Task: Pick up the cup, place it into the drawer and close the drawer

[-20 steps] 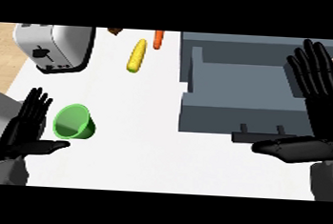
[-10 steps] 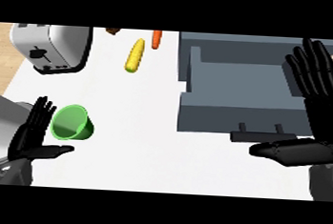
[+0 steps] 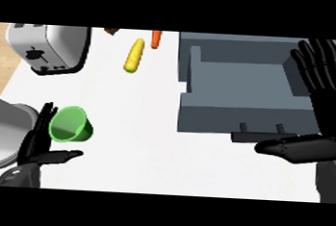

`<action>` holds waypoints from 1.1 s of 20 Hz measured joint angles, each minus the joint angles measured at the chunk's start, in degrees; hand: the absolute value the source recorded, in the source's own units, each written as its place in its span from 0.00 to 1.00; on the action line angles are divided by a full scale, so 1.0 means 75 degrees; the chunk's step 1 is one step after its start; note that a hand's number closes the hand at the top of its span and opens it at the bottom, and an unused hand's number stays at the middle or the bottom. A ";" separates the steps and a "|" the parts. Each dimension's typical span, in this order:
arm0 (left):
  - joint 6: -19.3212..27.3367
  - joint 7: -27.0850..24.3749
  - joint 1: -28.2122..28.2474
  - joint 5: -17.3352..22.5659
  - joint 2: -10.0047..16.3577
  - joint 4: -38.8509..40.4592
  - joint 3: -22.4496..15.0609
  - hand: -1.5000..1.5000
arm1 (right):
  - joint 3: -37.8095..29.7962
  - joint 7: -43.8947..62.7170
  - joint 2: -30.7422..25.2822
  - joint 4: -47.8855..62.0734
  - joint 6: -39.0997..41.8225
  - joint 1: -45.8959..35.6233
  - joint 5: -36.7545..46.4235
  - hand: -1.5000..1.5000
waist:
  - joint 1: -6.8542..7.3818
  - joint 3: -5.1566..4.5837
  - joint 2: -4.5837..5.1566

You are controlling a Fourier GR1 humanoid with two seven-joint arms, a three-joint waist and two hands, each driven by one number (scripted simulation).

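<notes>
A green cup lies tilted on the white counter at the lower left, its mouth facing up and left. My left hand stands just left of and below it, fingers straight and open, close to the cup's rim; contact cannot be told. The grey drawer is pulled out at the right, its inside bare, with a dark handle at its front. My right hand is open over the drawer's right side, fingers up and thumb stretched left beside the handle.
A silver toaster stands at the back left. A yellow corn cob and an orange carrot lie at the back middle. A grey pot sits at the left edge, behind my left hand.
My left hand has moved slightly down and to the right, closer to the cup. The cup, the drawer and my right hand have kept their places.
</notes>
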 measured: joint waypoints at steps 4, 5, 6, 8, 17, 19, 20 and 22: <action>0.0057 -0.0123 -0.0150 -0.0055 -0.0029 0.0160 -0.0003 0.00 | -0.0010 -0.0169 0.0006 0.0075 0.0075 0.0129 0.0012 0.00 | -0.0020 -0.0001 0.0003; 0.0060 -0.0135 -0.0214 -0.0062 -0.0022 0.0189 0.0001 0.00 | -0.0009 -0.0122 0.0008 0.0055 0.0057 0.0077 0.0005 0.00 | -0.0030 -0.0003 0.0008; 0.0080 -0.0133 -0.0280 -0.0060 -0.0025 0.0239 0.0016 0.00 | -0.0054 -0.0097 -0.0017 0.0022 0.0086 0.0122 -0.0052 0.00 | -0.0033 -0.0004 0.0005; 0.0081 -0.0186 -0.0339 -0.0075 -0.0053 0.0288 0.0019 0.00 | -0.0034 -0.0122 -0.0030 0.0072 0.0113 0.0103 -0.0021 0.00 | -0.0043 -0.0005 0.0013; -0.0290 -0.0162 -0.0531 -0.0098 -0.0270 0.0374 -0.0020 1.00 | -0.0179 -0.0235 -0.0139 0.0189 0.0239 0.0129 -0.0092 0.00 | -0.0089 -0.0011 0.0034; -0.0507 -0.0154 -0.0539 -0.0079 -0.0336 0.0312 -0.0034 1.00 | -0.0138 -0.0257 -0.0078 0.0195 0.0177 0.0114 -0.0032 0.00 | -0.0084 -0.0014 0.0037; -0.0496 -0.0239 -0.0493 -0.0117 -0.0379 0.0237 -0.0076 1.00 | -0.0104 -0.0203 -0.0060 0.0123 0.0153 0.0134 -0.0014 0.00 | -0.0089 -0.0015 0.0033; -0.0276 -0.0460 -0.0483 -0.0147 -0.0388 0.0042 -0.0080 1.00 | -0.0157 -0.0165 -0.0119 0.0132 0.0154 0.0111 -0.0007 0.00 | -0.0078 -0.0015 0.0030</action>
